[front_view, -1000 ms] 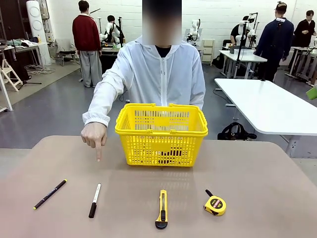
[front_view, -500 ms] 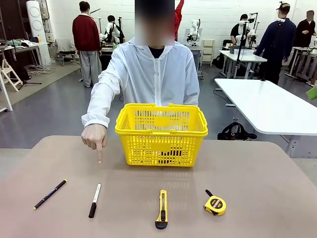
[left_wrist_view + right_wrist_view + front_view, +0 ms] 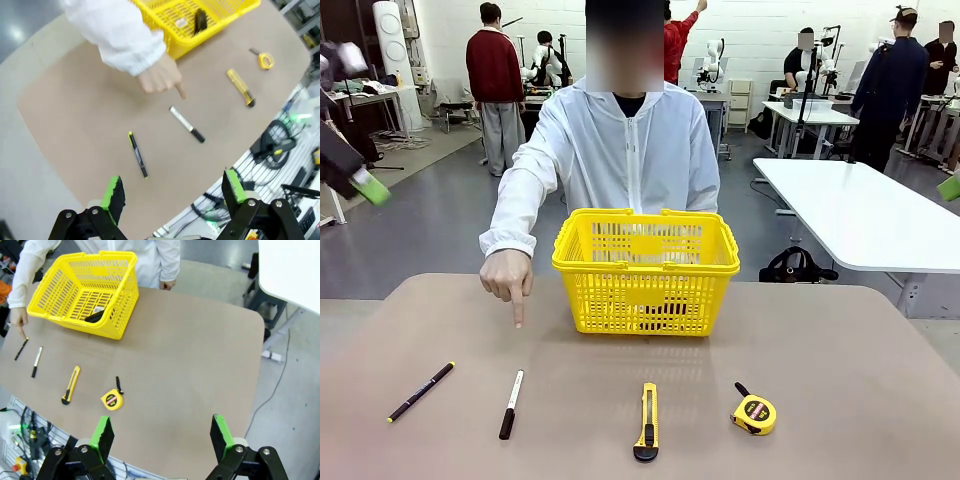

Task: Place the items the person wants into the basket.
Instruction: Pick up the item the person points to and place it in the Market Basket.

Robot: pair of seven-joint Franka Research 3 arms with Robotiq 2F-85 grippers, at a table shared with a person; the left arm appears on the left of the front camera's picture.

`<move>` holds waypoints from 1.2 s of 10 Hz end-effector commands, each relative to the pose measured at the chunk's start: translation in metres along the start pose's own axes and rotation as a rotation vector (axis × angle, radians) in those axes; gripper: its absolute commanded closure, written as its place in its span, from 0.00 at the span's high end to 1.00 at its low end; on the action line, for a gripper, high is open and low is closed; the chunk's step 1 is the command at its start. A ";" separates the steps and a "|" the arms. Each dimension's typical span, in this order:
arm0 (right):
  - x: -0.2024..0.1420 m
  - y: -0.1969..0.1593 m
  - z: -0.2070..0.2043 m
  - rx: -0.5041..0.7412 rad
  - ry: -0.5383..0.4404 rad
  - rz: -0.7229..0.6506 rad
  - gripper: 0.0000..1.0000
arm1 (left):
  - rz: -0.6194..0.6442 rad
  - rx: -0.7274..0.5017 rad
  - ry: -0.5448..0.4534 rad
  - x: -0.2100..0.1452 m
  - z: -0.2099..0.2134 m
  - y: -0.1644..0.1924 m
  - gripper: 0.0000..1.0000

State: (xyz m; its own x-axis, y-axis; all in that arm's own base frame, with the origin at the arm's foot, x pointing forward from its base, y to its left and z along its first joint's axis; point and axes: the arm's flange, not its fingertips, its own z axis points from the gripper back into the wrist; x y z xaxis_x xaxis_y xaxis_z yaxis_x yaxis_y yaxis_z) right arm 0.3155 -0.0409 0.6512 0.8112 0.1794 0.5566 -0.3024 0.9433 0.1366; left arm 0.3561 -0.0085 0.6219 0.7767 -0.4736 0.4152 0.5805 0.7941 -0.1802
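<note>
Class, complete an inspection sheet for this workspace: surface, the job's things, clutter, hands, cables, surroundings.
Surface: brown table, no spills seen.
Job's things: marker and utility knife lie in the near row. The yellow basket stands behind them. The person's hand points down at the table just beyond the marker.
Clutter: black pen, tape measure, and a dark object inside the basket.
Hands: left robot hand and right robot hand are open, raised, holding nothing.
Cables: coils lie below the table's near edge.
Surroundings: white table, black bag on the floor.
</note>
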 end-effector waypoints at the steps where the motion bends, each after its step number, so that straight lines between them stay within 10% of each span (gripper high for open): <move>1: -0.001 0.000 -0.003 0.001 0.010 0.000 1.00 | 0.112 0.180 0.095 -0.005 -0.048 -0.037 1.00; 5: -0.001 0.000 -0.003 0.001 0.010 0.000 1.00 | 0.279 0.461 0.136 -0.010 -0.170 -0.082 1.00; 12: -0.001 0.000 -0.003 0.001 0.010 0.000 1.00 | 0.476 0.313 0.183 -0.002 -0.242 -0.106 1.00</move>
State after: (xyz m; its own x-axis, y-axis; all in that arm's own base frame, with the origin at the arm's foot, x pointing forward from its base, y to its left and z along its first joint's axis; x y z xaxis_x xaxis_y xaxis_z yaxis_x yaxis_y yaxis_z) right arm 0.3155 -0.0409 0.6510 0.8113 0.1796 0.5563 -0.3027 0.9432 0.1370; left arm 0.3450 -0.1827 0.4238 0.9756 -0.1143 0.1877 0.1099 0.9934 0.0337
